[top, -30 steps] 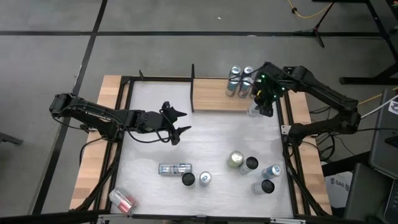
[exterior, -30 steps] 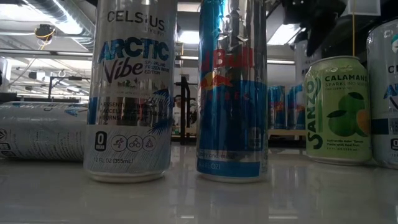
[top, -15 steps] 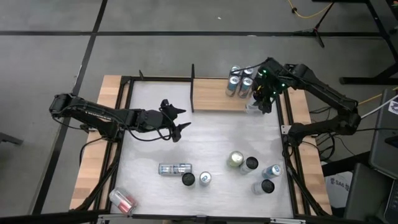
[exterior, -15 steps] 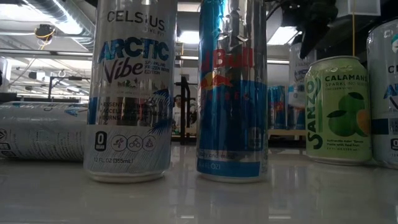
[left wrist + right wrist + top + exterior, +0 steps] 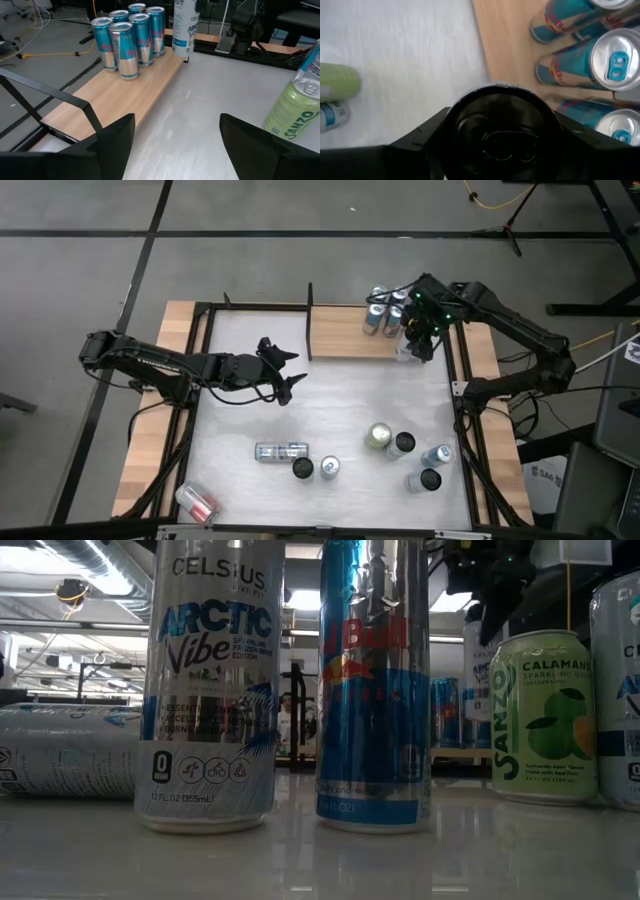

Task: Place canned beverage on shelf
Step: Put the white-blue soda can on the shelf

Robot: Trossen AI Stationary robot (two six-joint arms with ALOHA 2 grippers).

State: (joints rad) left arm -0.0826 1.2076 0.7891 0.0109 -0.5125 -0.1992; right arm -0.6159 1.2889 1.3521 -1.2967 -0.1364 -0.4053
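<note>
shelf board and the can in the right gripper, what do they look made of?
Shelf: looks like light wood or a wood-look laminate with a smooth matte face and visible grain; thin black uprights, probably metal. Can clamped in the right gripper: likely aluminium, with a dark top, pull tab and glossy printed white side.

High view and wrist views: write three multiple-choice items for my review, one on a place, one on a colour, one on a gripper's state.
1. Where is the right gripper? A. at the right end of the light-brown wooden shelf; B. over the table's left edge; C. off the table.
2. What colour are the slim cans standing on the shelf? A. green; B. red; C. blue and silver.
3. How is the left gripper? A. shut on a can; B. open, empty; C. out of view.
Key: A, it holds the black-topped white can there; C, the left wrist view shows them; B, its fingers stand apart with nothing between.
</note>
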